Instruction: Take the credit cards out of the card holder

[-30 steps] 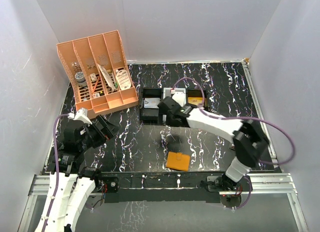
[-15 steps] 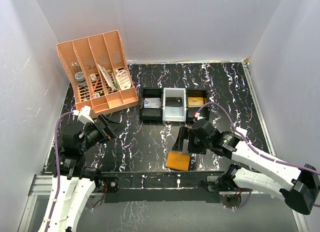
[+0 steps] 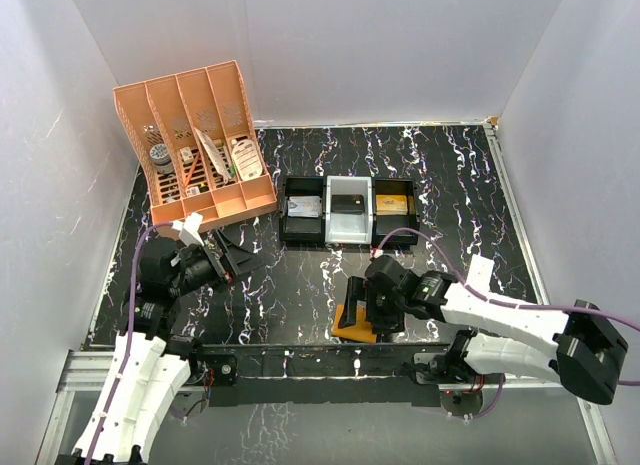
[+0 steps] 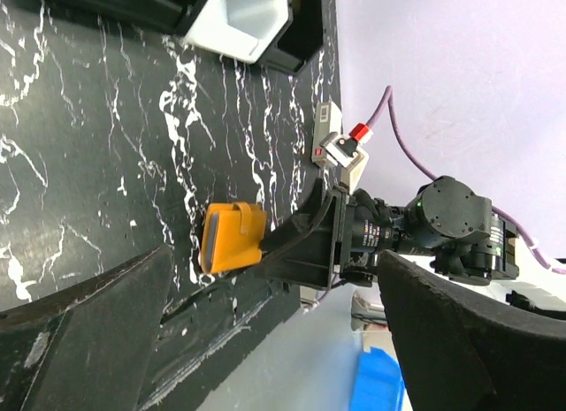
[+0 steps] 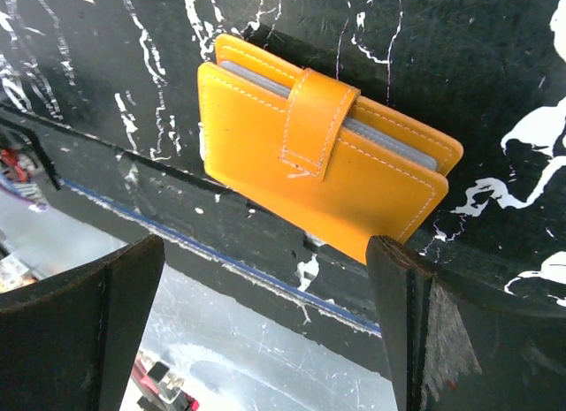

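Wallet [image 3: 352, 325] orange, shut, strap [image 5: 320, 119] folded over front. Lies flat on black table [image 3: 300, 285], at near edge, in middle. Cards [image 5: 252, 77] inside, only thin pale edges peek out between flaps.

Right gripper [image 3: 366, 305] low over wallet, fingers far apart, one each side, holding nothing. Cannot tell if touching.

Left gripper [image 3: 226, 260] up over left side of table, fingers far apart, holding nothing, well apart from wallet.

Orange rack [image 3: 240, 200] far left. Trays [image 3: 285, 230] behind wallet.
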`<state>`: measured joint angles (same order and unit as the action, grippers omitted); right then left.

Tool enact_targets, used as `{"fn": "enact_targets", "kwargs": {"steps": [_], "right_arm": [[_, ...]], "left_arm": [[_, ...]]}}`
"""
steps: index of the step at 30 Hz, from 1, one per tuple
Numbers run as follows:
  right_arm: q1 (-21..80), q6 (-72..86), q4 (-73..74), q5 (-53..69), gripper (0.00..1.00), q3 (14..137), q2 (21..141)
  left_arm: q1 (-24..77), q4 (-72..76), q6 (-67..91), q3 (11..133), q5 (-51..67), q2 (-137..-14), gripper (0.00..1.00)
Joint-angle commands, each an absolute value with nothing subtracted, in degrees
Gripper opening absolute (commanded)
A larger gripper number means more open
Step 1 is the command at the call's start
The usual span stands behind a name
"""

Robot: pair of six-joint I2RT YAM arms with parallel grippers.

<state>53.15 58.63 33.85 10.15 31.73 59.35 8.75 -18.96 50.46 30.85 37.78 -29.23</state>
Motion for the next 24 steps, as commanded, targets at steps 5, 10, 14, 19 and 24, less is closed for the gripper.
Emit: {"fn": "enact_targets", "kwargs": {"steps": [5,10,14,19,24], "right_arm": [[62.44,66.02,26.16,3.41,0.98,33.98,68.66],[63.19,68.84,18.43,3.39,0.98,32.65,70.16],[63.19,71.86,-1.14,10.52,0.98,29.99,71.35],[63.19,63.3,1.29,12.88,0.98,40.23,70.15],[61.42,49.81,26.13,-3.93,0.83,48.62,65.69]], "left_arm": [[8.64,-23.22,55.62,25.86,42.16,-25.93,0.99],[8.66,-23.0,56.17,24.88,42.55,-26.52,0.99],[8.75,-23.77,56.27,24.97,42.04,-27.69,0.99],[8.7,-26.51,56.73,25.15,39.06,-27.97,0.99],[8.7,-21.92,57.3,24.29,40.14,-26.93,0.99]]}}
